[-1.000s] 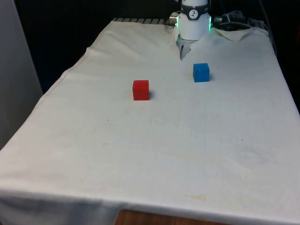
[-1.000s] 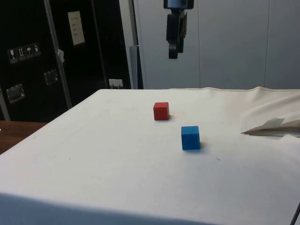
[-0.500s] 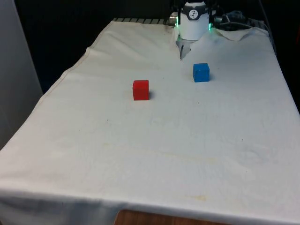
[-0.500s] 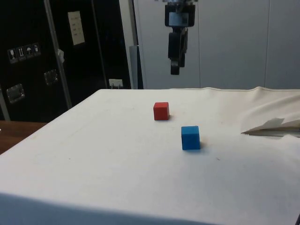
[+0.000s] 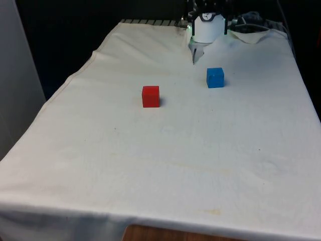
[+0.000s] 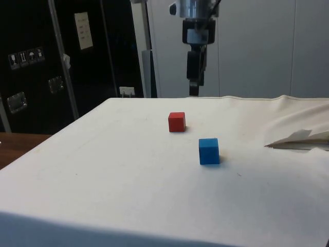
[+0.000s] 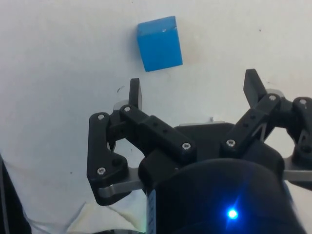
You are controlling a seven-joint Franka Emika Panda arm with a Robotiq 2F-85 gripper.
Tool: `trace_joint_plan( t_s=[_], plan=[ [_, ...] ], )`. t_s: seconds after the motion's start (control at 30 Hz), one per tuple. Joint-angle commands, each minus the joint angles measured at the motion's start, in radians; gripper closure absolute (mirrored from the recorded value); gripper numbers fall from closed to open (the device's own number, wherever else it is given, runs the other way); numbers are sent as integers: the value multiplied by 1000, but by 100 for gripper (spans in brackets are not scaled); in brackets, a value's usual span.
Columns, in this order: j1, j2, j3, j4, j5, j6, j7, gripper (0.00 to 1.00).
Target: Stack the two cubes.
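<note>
A red cube (image 5: pixel 150 96) (image 6: pixel 176 122) sits near the middle of the white cloth. Set apart from it, toward the front view's right and nearer the robot, is a blue cube (image 5: pixel 215 78) (image 6: pixel 209 151) (image 7: pixel 159 43). My gripper (image 5: pixel 193 56) (image 6: pixel 194 90) (image 7: pixel 194 90) hangs in the air above the cloth, beyond both cubes and well above them. It is open, with nothing between its fingers (image 7: pixel 135 92). In the wrist view the blue cube lies on the cloth just past the fingertips, off to one side.
A crumpled fold of cloth (image 5: pixel 256 32) (image 6: pixel 300 138) rises near the robot's base on the front view's right. The cloth drops off at the table's left edge (image 5: pixel 65 88) and front edge (image 5: pixel 150 221).
The gripper has come down toward the table over the last second, staying open. Neither cube has moved.
</note>
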Motion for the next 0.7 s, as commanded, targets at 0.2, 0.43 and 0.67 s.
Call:
trace_joint_plan(
  t_s=[0.2, 0.43, 0.67],
  plan=[
    [0, 33, 8, -16, 0, 46, -1, 0],
    [1, 64, 19, -49, -4, 110, -7, 0],
    [1, 90, 33, -73, -5, 158, -10, 0]
  ],
)
